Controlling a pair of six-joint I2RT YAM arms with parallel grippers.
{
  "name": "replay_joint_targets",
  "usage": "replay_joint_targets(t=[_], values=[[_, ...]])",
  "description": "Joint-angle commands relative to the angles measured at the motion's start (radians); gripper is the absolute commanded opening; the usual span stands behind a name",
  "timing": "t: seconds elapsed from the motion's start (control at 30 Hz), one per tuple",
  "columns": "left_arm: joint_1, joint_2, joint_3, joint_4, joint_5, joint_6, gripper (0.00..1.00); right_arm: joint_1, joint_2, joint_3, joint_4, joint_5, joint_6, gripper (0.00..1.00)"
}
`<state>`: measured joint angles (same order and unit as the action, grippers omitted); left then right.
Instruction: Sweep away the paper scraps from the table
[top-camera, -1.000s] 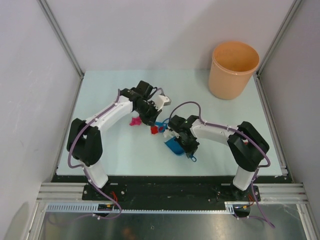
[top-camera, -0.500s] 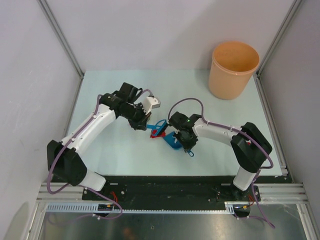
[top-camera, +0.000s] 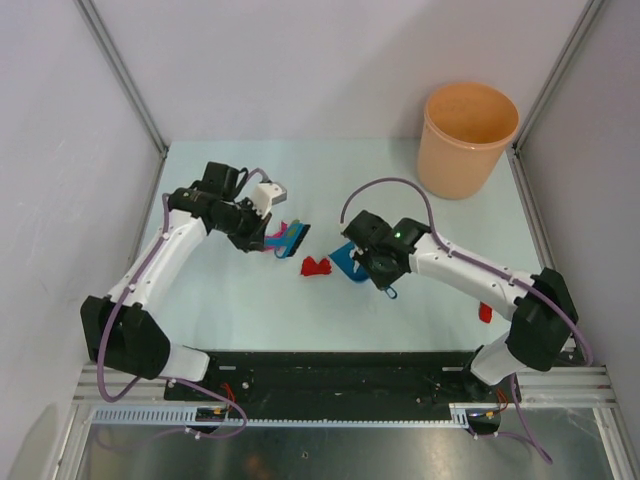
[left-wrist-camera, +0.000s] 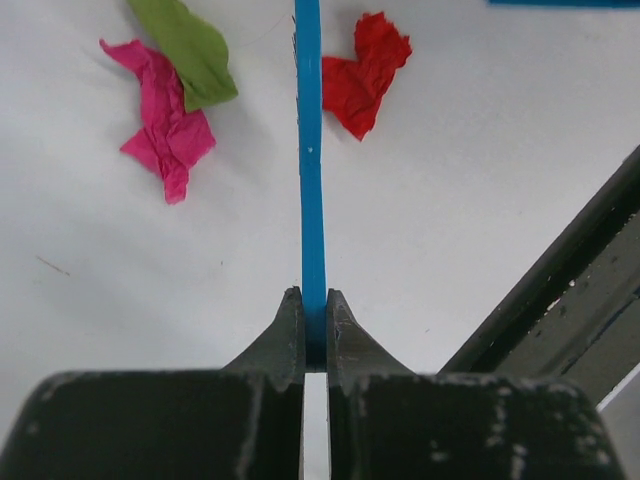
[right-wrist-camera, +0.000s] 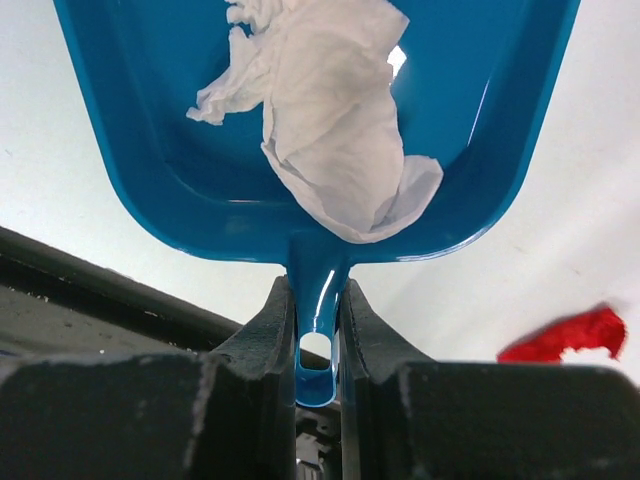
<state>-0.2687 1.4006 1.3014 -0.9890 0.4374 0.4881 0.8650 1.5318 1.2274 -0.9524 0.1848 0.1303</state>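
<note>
Since scraps lay loose on the table (top-camera: 230, 310), my right gripper (right-wrist-camera: 316, 300) clenched the dustpan (right-wrist-camera: 140, 130) by its handle, pan ahead to catch them, a white scrap (right-wrist-camera: 330, 130) already inside. My left gripper (left-wrist-camera: 314, 305) pinched the brush (left-wrist-camera: 310, 150), a red scrap (left-wrist-camera: 365, 75) ahead on one side, the pink scrap (left-wrist-camera: 165, 135) and green scrap (left-wrist-camera: 190, 45) on the other.

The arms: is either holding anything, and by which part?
Left fingers pinch the blue brush by its end; right fingers grip the dustpan by its handle.
</note>
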Motion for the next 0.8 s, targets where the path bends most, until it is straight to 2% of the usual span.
replay_joint_targets(t=[0.0,0.13,0.3,0.53,0.6,0.67,0.7,0.77], values=[[0.019,-0.037,-0.028,0.01,0.004,0.03,0.0,-0.007,-0.044,0.147,-0.146,0.074,-0.015,0.0],[0.019,-0.045,-0.073,0.016,0.014,0.035,0.0,-0.099,-0.001,0.334,-0.281,0.084,-0.026,0.0],[0.019,-0.067,-0.125,0.026,0.012,0.032,0.0,-0.204,0.079,0.605,-0.368,0.114,-0.121,0.0],[0.019,-0.123,-0.2,0.043,0.011,0.037,0.0,-0.443,0.232,0.933,-0.41,0.096,-0.23,0.0],[0.019,-0.132,-0.208,0.046,0.003,0.038,0.0,-0.538,0.277,1.016,-0.416,0.064,-0.248,0.0],[0.019,-0.138,-0.217,0.047,0.001,0.04,0.0,-0.608,0.344,1.141,-0.416,-0.035,-0.3,0.0],[0.019,-0.14,-0.218,0.047,0.003,0.04,0.0,-0.673,0.359,1.165,-0.389,-0.045,-0.304,0.0],[0.019,-0.137,-0.22,0.049,0.001,0.038,0.0,-0.719,0.401,1.239,-0.364,-0.047,-0.32,0.0]])
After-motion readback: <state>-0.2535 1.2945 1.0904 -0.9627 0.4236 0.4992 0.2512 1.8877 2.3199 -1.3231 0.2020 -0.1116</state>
